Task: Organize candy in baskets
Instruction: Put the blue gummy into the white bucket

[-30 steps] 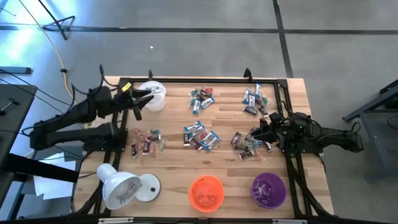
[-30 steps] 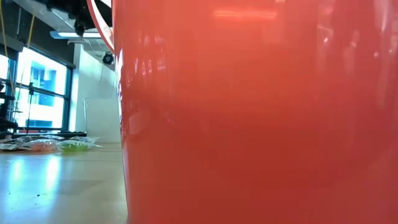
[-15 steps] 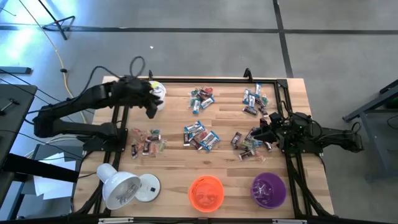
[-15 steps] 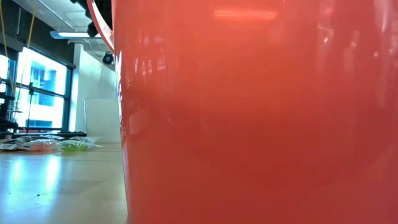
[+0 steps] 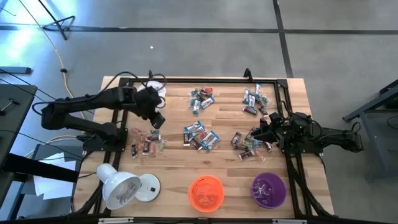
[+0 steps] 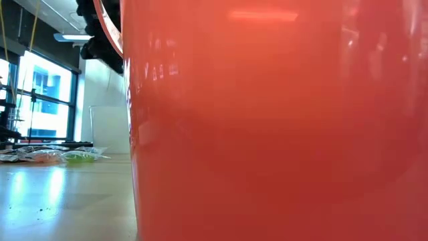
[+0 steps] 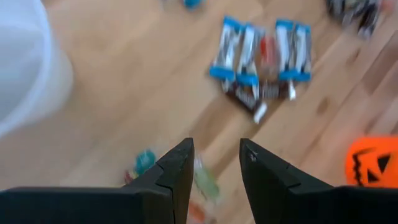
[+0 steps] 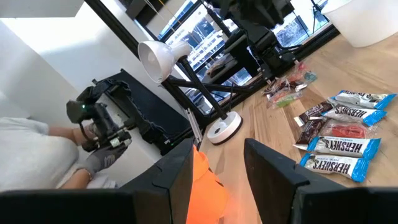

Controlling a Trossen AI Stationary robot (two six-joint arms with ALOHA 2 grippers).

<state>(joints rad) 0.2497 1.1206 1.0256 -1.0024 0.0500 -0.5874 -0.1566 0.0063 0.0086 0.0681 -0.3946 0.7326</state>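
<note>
- The white basket (image 5: 155, 93) stands at the table's (image 5: 174, 171) far left corner, its contents hidden behind the left arm.
- The orange basket (image 5: 206, 192) and the purple basket (image 5: 268, 189) sit side by side at the near edge; what is in them cannot be made out.
- The left end effector (image 5: 155, 119) hovers just beside the white basket, fingers (image 7: 177, 174) apart and grasping nothing, above the pinkish candy (image 5: 147, 142).
- Blue-and-white candy bars (image 5: 200, 135) lie mid-table, well apart from that end effector; more candy (image 5: 256, 98) lies scattered at the far right.
- The right end effector (image 5: 260, 133) waits raised beside the dark brown candy pile (image 5: 246, 145), fingers (image 8: 180, 171) parted and empty.
- A white lamp (image 5: 124, 186) lies at the near left corner.
</note>
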